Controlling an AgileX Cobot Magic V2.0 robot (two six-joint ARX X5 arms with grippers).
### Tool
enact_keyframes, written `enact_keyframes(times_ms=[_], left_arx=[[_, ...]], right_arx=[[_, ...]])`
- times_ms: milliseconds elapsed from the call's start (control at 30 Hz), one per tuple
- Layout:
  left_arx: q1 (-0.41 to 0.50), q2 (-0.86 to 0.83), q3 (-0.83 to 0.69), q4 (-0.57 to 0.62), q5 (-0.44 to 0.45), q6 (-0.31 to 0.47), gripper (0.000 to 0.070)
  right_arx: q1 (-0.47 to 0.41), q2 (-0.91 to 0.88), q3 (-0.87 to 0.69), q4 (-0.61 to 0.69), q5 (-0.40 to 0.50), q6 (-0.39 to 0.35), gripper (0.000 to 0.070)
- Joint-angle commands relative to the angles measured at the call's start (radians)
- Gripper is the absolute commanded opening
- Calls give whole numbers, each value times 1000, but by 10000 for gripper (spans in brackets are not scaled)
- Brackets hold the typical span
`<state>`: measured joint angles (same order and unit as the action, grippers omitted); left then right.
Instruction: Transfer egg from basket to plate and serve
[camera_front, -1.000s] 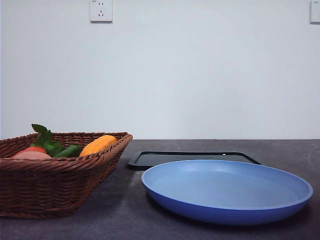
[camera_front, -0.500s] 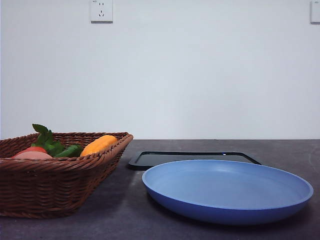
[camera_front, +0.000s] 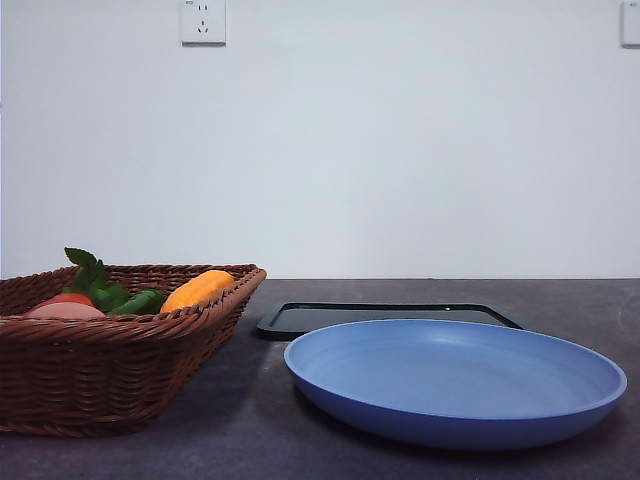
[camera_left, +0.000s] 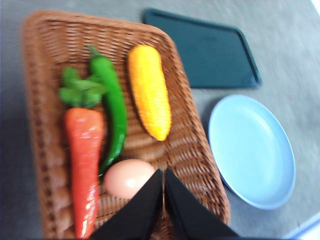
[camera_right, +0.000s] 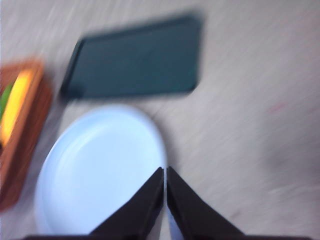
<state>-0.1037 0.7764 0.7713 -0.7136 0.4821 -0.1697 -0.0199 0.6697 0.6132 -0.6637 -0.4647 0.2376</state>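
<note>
Left claw (camera_left: 163, 200): two black fingers (camera_left: 137, 212) are seen, wedge-shaped, broad at the base and tapered to narrow tips. The surface is noted as plain and matte; no markings, screws or cables can be made out.

Right claw (camera_right: 164, 197): two black fingers (camera_right: 192, 215) of the same tapered wedge form are recorded. The picture is blurred, so finer surface detail cannot be told.
</note>
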Motion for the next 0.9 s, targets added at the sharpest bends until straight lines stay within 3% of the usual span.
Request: enact_keyframes(times_ms=[0,67,167,233,300,533,867], left_arx=[[-16,11,17,3,13,31,6],[-31,15,17,2,14,30,42],[-46,15,17,4,15,26,178],[-50,15,17,5,15,21,274],[-50,15,17,5,15,17,317],[-50,15,17,26,15,-8,328],[-50,15,17,32,15,-8,326]], right_arx=[[11,39,11,5,-41,-27,23],[27,80,11,5,-57,-29,96],[59,140,11,9,-53,-29,221],[85,183,11,14,-29,-28,252],[111,218,11,20,-1,-28,254],[204,382,10,94,92,-12,254],[246,633,10,236,59,8,252]])
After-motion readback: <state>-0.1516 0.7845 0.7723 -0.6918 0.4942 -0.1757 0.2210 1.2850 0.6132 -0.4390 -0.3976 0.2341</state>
